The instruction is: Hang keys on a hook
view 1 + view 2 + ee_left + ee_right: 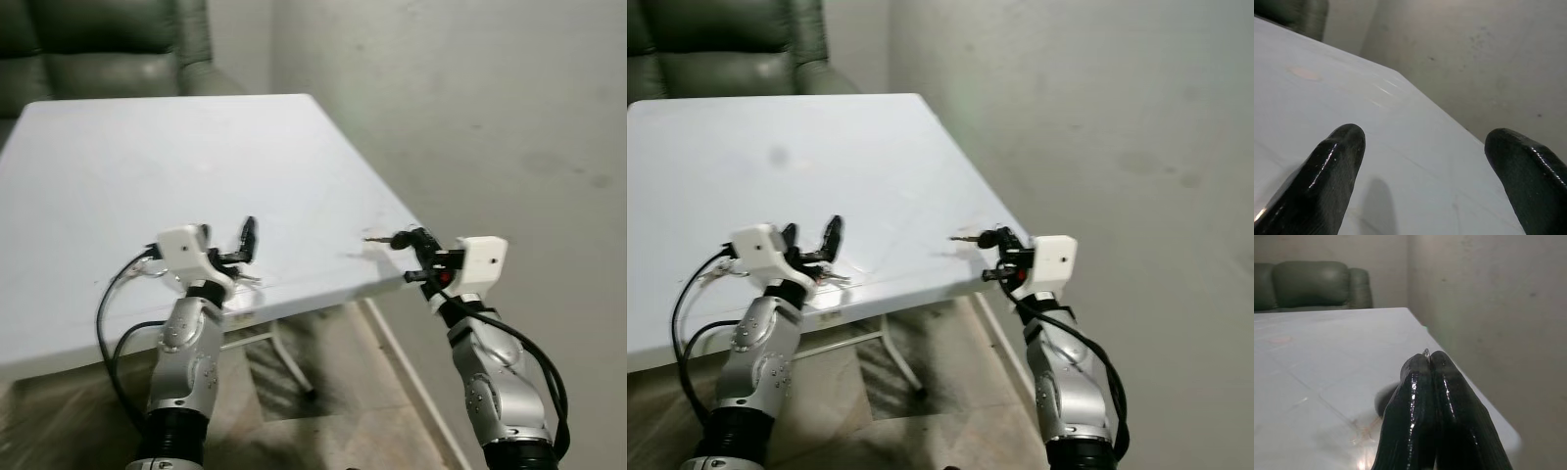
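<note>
A white, square, smooth-topped worktop (147,166) fills most of the scene, standing close to a bare grey plaster wall (470,108) on the robot's right. Behind its far edge is a dark green padded armchair (98,44), cut off by the top of the head views. Under the worktop a white metal leg frame (284,348) slants down to a worn, patchy floor (333,392).

The right end effector (411,245) is at the worktop's near right corner, raised above the surface. Its two black fingers (1435,406) are pressed together, clamped on a small metal key (377,237) whose dull blade sticks out sideways over the worktop toward the robot's left. In the right wrist view the closed fingers hide most of the key; only its dark head to their left and a thin sliver of a metal ring (1426,352) above the tips show, so how many keys hang on it cannot be told.

The left end effector (240,250) hovers over the near edge of the worktop, well apart from the right one. Its two black fingers (1332,171) stand wide apart with only bare white surface between them. Small pale metal parts by its wrist are too small to make out. Black cables (113,333) loop down beside the left silver arm (186,362), and the right silver arm (495,382) rises from the lower edge, both cut off at the bottom.
</note>
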Available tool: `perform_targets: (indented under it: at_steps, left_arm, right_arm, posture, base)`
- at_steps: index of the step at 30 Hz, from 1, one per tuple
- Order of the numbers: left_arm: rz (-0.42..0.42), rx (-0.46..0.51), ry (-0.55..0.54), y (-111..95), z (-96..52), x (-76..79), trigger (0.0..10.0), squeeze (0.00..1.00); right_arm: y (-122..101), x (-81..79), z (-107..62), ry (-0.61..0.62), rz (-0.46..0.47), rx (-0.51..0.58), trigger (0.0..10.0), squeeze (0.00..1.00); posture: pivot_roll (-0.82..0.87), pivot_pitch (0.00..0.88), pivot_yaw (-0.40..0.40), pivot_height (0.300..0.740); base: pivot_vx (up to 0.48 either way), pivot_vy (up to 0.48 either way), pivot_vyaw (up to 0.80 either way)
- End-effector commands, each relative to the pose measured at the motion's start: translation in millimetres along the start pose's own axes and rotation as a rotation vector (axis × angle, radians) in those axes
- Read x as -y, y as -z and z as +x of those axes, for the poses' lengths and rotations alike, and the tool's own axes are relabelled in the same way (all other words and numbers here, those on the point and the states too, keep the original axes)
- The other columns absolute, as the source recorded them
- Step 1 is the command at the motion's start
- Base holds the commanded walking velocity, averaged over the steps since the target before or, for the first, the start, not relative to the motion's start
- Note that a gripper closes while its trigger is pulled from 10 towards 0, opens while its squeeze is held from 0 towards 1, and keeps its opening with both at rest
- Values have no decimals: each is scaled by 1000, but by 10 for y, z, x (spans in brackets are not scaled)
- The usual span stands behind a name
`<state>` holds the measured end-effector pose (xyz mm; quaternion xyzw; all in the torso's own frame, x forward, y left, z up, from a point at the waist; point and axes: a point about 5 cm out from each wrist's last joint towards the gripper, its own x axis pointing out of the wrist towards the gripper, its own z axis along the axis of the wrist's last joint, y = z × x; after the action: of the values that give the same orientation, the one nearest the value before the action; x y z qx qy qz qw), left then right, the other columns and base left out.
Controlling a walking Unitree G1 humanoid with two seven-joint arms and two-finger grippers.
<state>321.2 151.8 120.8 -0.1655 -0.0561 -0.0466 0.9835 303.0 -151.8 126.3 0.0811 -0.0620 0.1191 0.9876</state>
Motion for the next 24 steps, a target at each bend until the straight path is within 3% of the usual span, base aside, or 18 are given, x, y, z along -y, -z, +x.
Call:
perform_targets:
  at_steps: [1, 11, 24]
  left_arm:
    - [7, -9, 0, -4, 22, 21, 10000, 0]
    - [34, -19, 8, 33, -17, 94, 10000, 0]
    - [44, -36, -13, 60, -59, 79, 10000, 0]
  right_arm:
    - [-53, 6, 32, -5, -4, 12, 10000, 0]
    - [-46, 11, 2, 5, -3, 11, 10000, 0]
    - [-9, 4, -46, 12, 0, -5, 10000, 0]
  posture:
    - [23, 0, -81, 702]
    - [26, 0, -75, 702]
    - [29, 0, -76, 702]
  base:
    - [0, 0, -781]
    - [0, 0, -781]
    - [0, 0, -781]
